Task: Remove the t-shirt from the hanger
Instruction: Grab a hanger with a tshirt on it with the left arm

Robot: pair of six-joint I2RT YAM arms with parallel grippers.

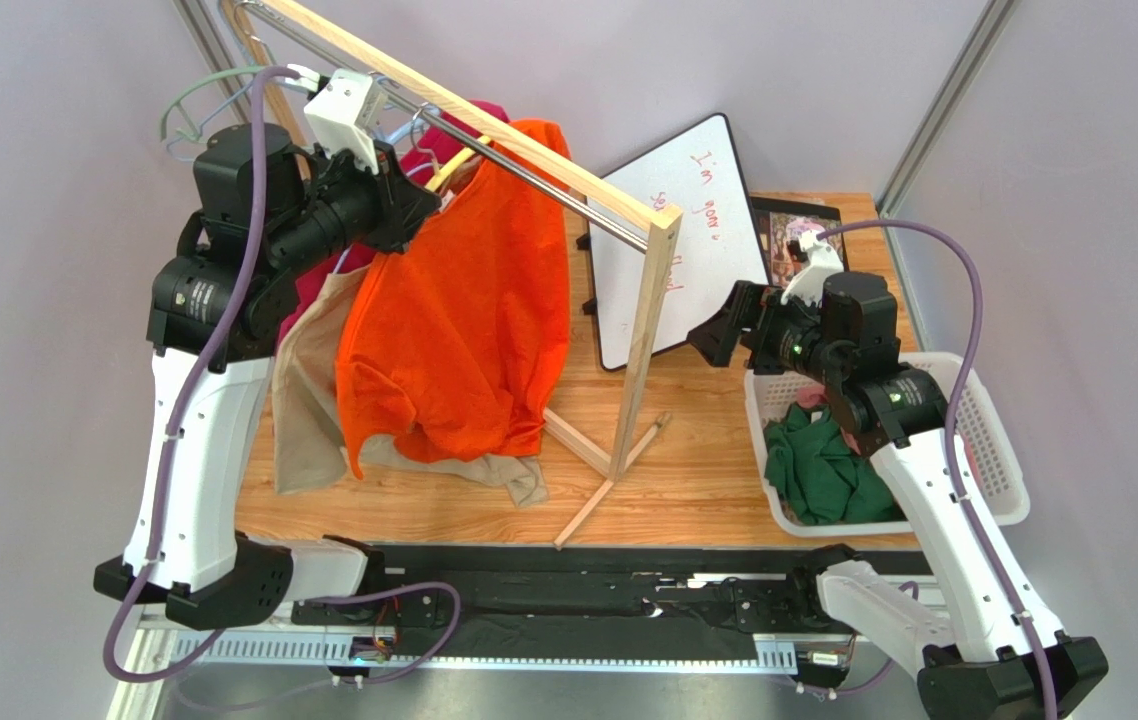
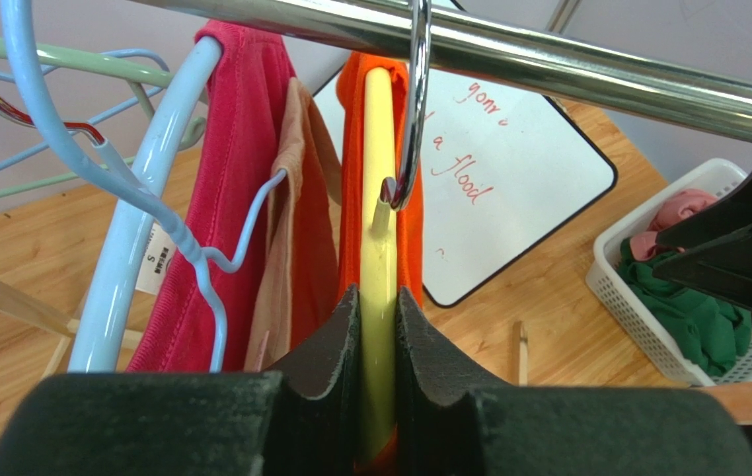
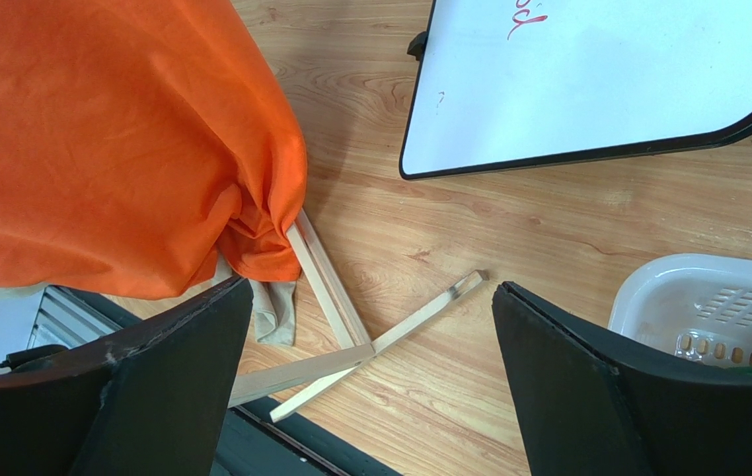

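Count: we are seeing three garments on one rail (image 2: 569,69), namely pink top (image 2: 241,129), tan top (image 2: 291,228) and orange t-shirt (image 1: 455,323), hanging at table's 10 o'clock | two grippers: left gripper (image 2: 378,307) is clamping the t-shirt's yellow hanger (image 2: 378,198); right gripper (image 3: 370,290) is hanging spread, empty | one whiteboard (image 1: 680,240) at t-shirt's 3 o'clock, one basket (image 1: 981,435) at 4 | tan top is crowding t-shirt at 9.
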